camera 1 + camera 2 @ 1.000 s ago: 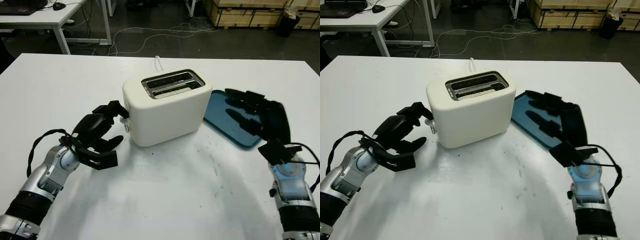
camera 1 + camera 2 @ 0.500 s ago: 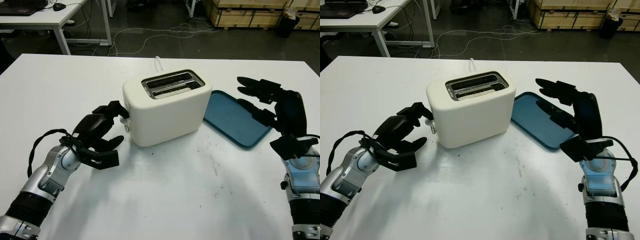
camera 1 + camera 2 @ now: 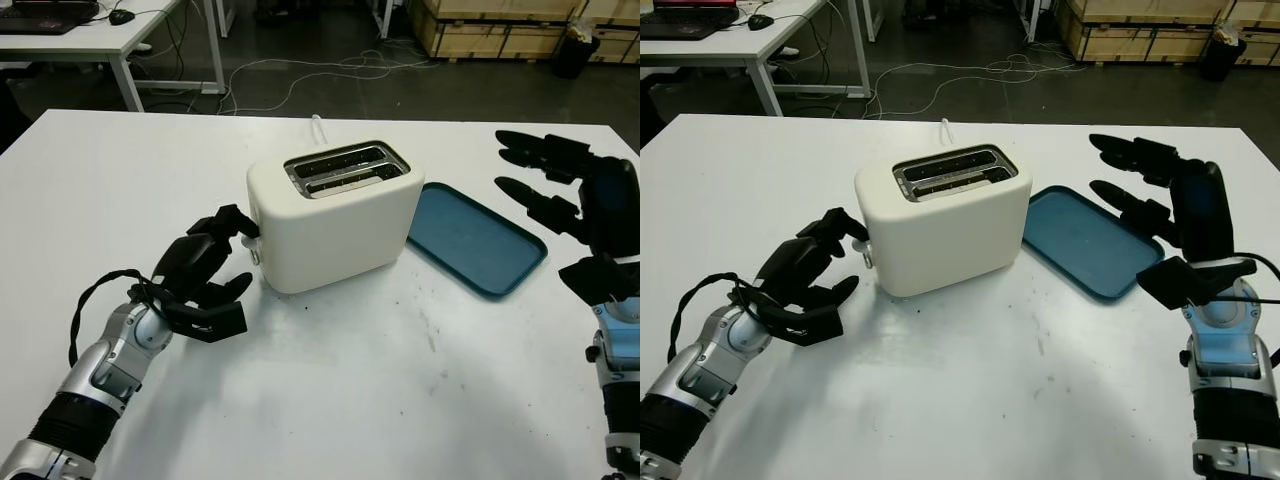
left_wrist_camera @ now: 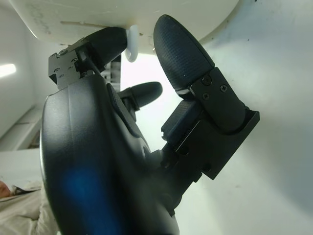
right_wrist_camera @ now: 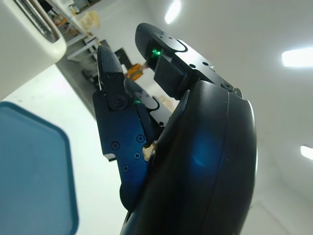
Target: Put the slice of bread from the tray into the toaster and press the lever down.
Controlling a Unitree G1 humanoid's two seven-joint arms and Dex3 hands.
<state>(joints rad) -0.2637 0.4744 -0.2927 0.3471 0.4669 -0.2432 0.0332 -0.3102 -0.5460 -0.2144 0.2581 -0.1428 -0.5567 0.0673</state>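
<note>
The cream toaster (image 3: 335, 215) stands mid-table with its two slots (image 3: 345, 168) facing up; I cannot tell what is inside them. Its white lever knob (image 3: 256, 252) sticks out of the end wall facing my left hand (image 3: 238, 255). That hand has its fingers curled at the knob, with one fingertip (image 4: 105, 41) touching the knob (image 4: 131, 44) from above and the thumb below. The blue tray (image 3: 470, 238) lies right of the toaster with nothing on it. My right hand (image 3: 560, 195) hangs open in the air beyond the tray's right edge.
A white cord (image 3: 317, 125) runs from behind the toaster toward the table's far edge. Past that edge are the floor with cables, another desk (image 3: 90, 35) at the back left and wooden crates (image 3: 490, 25) at the back right.
My right hand has moved up and to the right, from over the tray to beyond its right edge. My left hand stays at the lever knob, shifted only slightly.
</note>
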